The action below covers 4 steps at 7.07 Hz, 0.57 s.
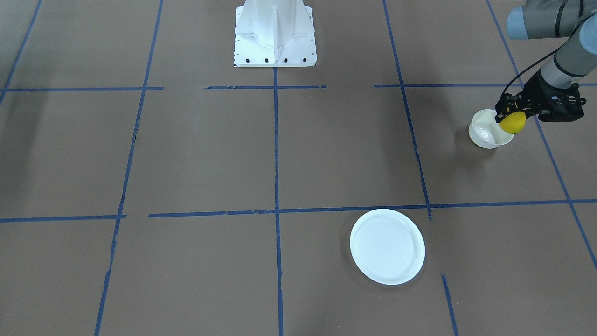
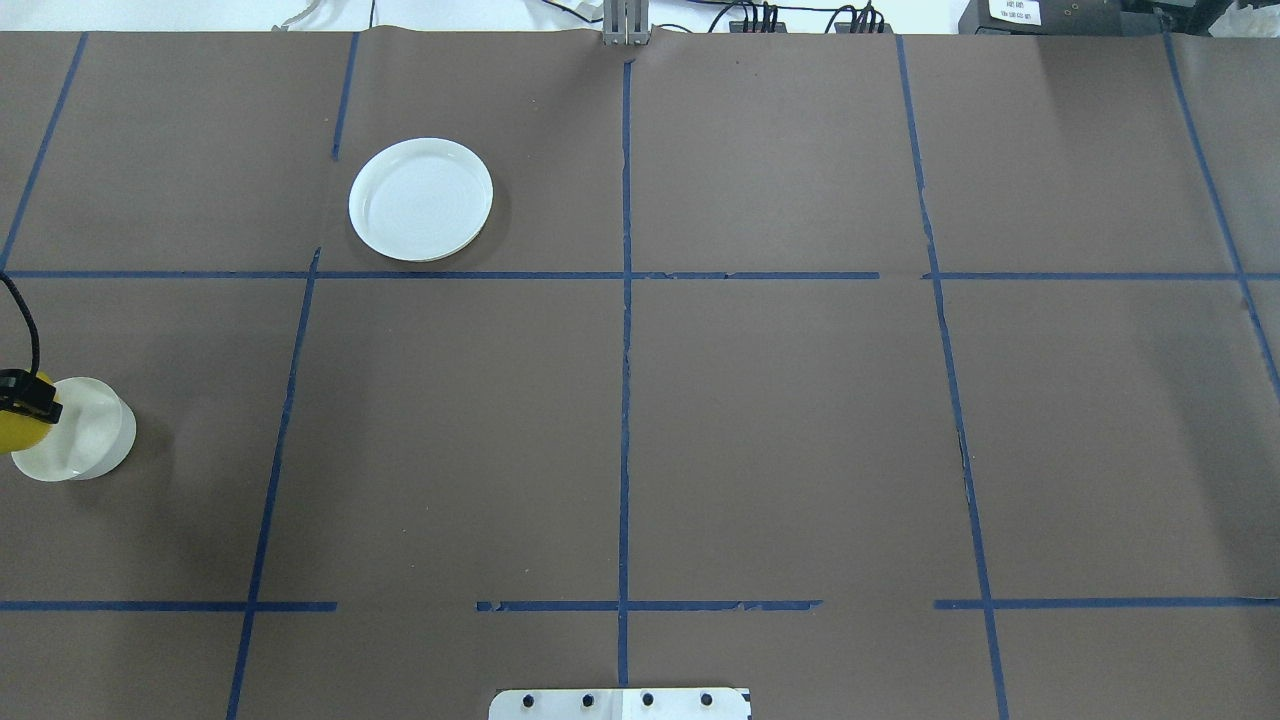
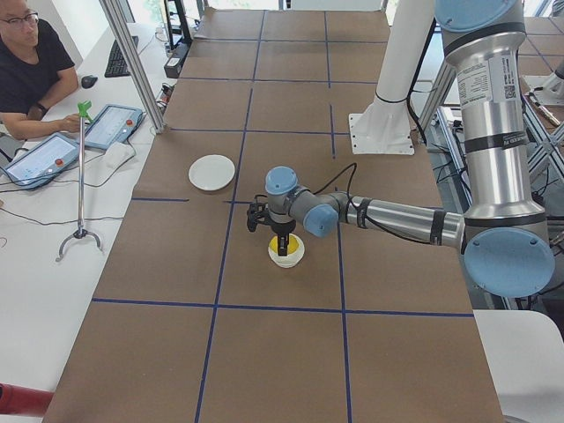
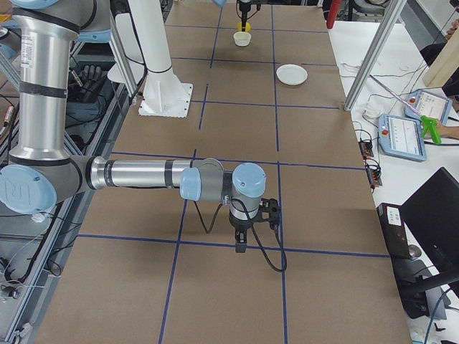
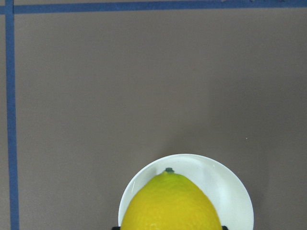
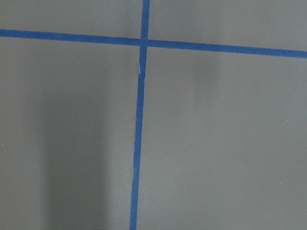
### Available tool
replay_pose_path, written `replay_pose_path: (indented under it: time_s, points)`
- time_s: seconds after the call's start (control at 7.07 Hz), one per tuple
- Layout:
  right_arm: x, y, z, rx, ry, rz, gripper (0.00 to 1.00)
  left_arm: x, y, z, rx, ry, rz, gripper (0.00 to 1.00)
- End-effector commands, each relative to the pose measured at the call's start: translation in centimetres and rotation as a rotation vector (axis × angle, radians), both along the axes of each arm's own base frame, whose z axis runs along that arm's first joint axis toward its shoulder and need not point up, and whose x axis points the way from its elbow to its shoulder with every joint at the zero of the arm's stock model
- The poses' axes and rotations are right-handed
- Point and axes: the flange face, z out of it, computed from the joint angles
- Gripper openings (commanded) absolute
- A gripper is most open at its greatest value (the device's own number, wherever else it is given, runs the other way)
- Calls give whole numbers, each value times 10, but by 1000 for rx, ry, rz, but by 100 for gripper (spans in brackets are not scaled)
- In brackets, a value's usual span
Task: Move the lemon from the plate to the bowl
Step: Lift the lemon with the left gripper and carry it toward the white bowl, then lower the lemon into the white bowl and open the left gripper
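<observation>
The yellow lemon (image 1: 512,123) is held in my left gripper (image 1: 510,116), which is shut on it directly over the small off-white bowl (image 1: 482,133) at the table's left end. The left wrist view shows the lemon (image 5: 170,203) over the bowl (image 5: 235,191). I cannot tell whether the lemon touches the bowl. The flat white plate (image 1: 387,246) lies bare on the far side of the table and also shows in the overhead view (image 2: 420,199). My right gripper (image 4: 240,247) hangs just above the brown table far from these things; I cannot tell if it is open or shut.
The white robot base (image 1: 275,32) stands at the middle of the near edge. Blue tape lines (image 2: 625,350) divide the brown table cover. An operator (image 3: 26,70) sits with tablets (image 3: 40,159) beyond the far edge.
</observation>
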Motion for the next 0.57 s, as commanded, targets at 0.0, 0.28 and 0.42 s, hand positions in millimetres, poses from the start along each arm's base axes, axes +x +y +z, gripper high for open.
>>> replay_pose_path:
  time_s: [0.0, 0.28, 0.42]
  points:
    - [0, 0, 0, 0, 0, 0, 100, 9, 0, 0, 4, 2, 9, 0]
    - [0, 0, 0, 0, 0, 0, 100, 13, -5, 0, 10, 8, 11, 0]
    - [0, 0, 0, 0, 0, 0, 100, 13, -5, 0, 11, 8, 13, 0]
